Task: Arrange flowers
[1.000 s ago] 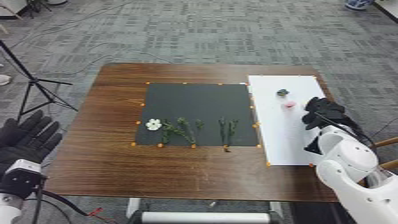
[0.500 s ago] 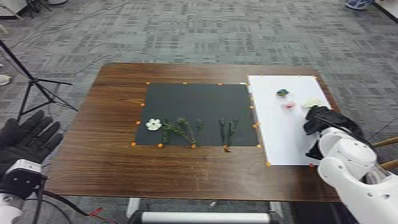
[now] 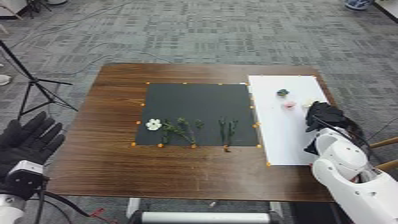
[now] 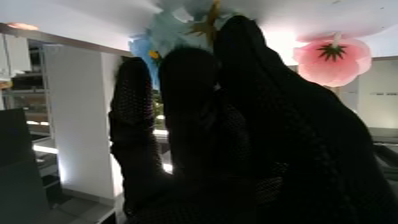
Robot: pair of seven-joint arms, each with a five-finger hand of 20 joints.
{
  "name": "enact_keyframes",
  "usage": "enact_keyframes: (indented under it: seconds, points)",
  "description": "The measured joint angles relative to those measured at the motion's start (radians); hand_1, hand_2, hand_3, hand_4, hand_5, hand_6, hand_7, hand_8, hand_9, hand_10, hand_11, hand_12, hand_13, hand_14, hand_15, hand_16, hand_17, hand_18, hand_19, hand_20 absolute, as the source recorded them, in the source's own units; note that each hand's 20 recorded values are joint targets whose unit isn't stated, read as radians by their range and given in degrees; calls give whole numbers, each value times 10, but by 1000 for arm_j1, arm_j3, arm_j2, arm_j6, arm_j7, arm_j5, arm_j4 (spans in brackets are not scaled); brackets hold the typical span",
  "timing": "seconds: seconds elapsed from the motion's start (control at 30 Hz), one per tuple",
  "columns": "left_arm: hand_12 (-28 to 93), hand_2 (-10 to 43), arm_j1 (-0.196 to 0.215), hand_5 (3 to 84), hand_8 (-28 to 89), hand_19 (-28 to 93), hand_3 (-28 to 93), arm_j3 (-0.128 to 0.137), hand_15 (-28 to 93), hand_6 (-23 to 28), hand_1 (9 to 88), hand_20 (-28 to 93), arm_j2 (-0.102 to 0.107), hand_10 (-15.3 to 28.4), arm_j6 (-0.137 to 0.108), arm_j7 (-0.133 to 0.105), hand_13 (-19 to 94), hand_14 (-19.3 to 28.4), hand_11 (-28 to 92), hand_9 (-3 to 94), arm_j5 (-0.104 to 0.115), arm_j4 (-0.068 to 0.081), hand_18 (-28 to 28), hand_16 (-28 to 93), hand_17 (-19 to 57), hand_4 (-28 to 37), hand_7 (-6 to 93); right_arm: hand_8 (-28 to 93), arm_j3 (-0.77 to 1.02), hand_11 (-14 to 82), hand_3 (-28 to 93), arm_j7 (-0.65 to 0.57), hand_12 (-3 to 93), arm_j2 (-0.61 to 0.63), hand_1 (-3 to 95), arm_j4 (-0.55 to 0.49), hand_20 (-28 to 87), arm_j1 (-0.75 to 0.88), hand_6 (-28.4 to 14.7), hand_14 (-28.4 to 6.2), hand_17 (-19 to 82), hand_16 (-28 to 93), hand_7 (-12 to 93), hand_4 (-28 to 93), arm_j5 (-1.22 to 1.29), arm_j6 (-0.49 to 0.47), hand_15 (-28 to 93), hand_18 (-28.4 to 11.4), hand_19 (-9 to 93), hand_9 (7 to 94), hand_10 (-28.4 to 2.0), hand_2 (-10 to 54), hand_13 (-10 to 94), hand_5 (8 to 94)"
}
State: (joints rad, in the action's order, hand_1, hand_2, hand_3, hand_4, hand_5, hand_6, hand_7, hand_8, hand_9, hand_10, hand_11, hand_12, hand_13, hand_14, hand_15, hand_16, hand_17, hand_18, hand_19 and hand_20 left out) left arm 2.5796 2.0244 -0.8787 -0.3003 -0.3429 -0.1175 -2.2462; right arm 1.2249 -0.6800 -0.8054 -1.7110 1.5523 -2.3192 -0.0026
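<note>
On the flat white sheet [image 3: 284, 140] in the head view, we count one blue-green flower [image 3: 282, 92], one pink flower [image 3: 289, 105] and one cream flower [image 3: 308, 103] beside our black-gloved right hand [image 3: 327, 116]; our left hand [image 3: 27, 142] has straight fingers. In the right wrist view, our fingers [image 4: 190, 75] extend straight beside the pink flower, its green calyx [image 4: 333, 50] facing us
</note>
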Motion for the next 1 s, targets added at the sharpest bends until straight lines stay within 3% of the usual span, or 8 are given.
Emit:
enact_keyframes:
  seconds: [0.3, 0.43, 0.73, 1.0]
  points:
    - [137, 143, 3, 397, -71, 175, 699, 1, 237, 83, 275, 125, -4, 139, -1, -4, 222, 135, 152, 325, 1, -3, 111, -4, -26, -266, 97, 20, -25, 124, 690, -8, 434, 4, 672, 0, 341, 1, -1, -25, 324, 451, 239, -283, 7, 59, 444, -200, 740, 829, -79, -95, 756, 722]
    - [137, 144, 12, 397, -70, 176, 699, 0, 238, 84, 276, 126, -7, 139, -3, -18, 223, 135, 153, 325, 14, -7, 111, -5, -27, -267, 97, 21, -35, 123, 698, -1, 435, 2, 666, -9, 340, -1, 0, -24, 315, 462, 242, -283, 10, 72, 441, -203, 736, 831, -78, -95, 753, 725]
    - [136, 145, 10, 398, -71, 177, 699, -4, 239, 85, 275, 125, -8, 140, -11, -18, 223, 135, 153, 326, 17, -6, 111, -6, -27, -266, 97, 22, -51, 118, 697, 105, 436, -6, 664, -109, 343, 11, 5, -20, 307, 473, 257, -283, 49, 167, 439, -203, 732, 839, -74, -95, 754, 736]
    - [137, 145, 11, 398, -71, 177, 699, -1, 240, 85, 275, 125, -8, 140, -20, -14, 223, 135, 154, 326, 17, -6, 111, -7, -27, -267, 98, 21, -235, 116, 690, 208, 441, -103, 667, -61, 338, -191, 4, -19, 297, 485, 258, -283, 256, 174, 448, -194, 704, 836, -72, -95, 742, 730]
